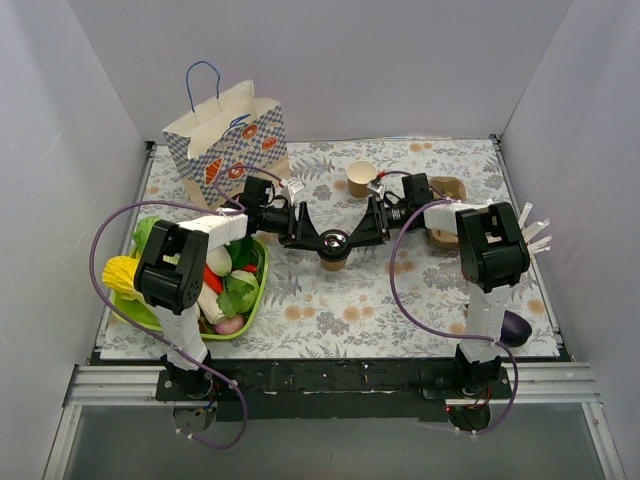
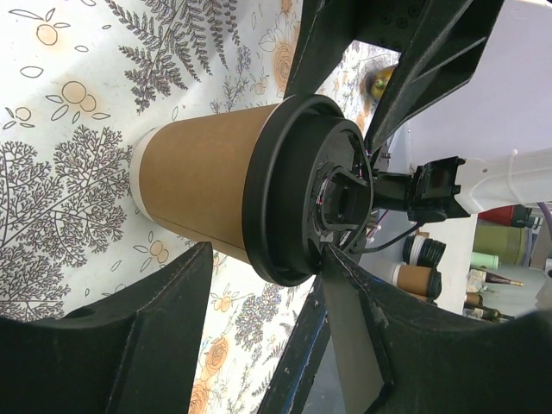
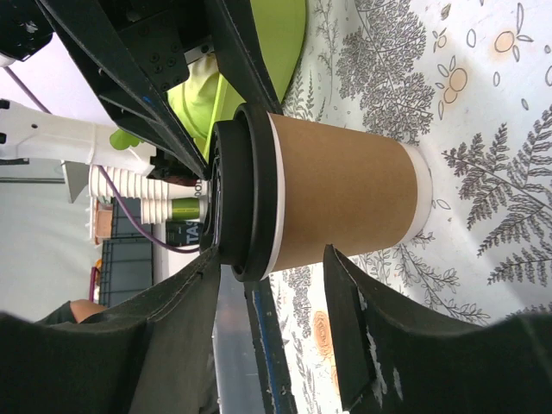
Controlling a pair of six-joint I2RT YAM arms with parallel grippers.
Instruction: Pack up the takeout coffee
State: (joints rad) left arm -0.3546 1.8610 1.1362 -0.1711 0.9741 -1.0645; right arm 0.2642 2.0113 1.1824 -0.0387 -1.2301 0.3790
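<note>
We find the takeout coffee point(image 1: 334, 250) standing upright at the middle of the floral-print table cover point(image 1: 300, 300). Its black lid point(image 2: 302, 190) is seated on the kraft cup, and its base is flat on the cloth.

The left gripper point(image 1: 315, 240) reaches in from the left and the right gripper point(image 1: 357, 238) from the right, so that their tips meet at the cup from opposite sides. In both wrist views the jaws stand roughly half open. The cup lies right at the fingertips, with one tip by the paper wall and the other by the lid rim.

The fingers overlap the cup's edge in these views. We therefore cannot tell whether either gripper presses on the cup or merely brackets it.

A second kraft cup point(image 1: 360, 180), open and unlidded, stands behind the coffee. The brown cardboard carrier point(image 1: 450, 188) lies to its right, partly hidden by the right arm.

A patterned paper bag point(image 1: 228, 140) with handles stands at the far left corner. A green tray point(image 1: 255, 300) of toy vegetables sits at the near left, beneath the left arm.
</note>
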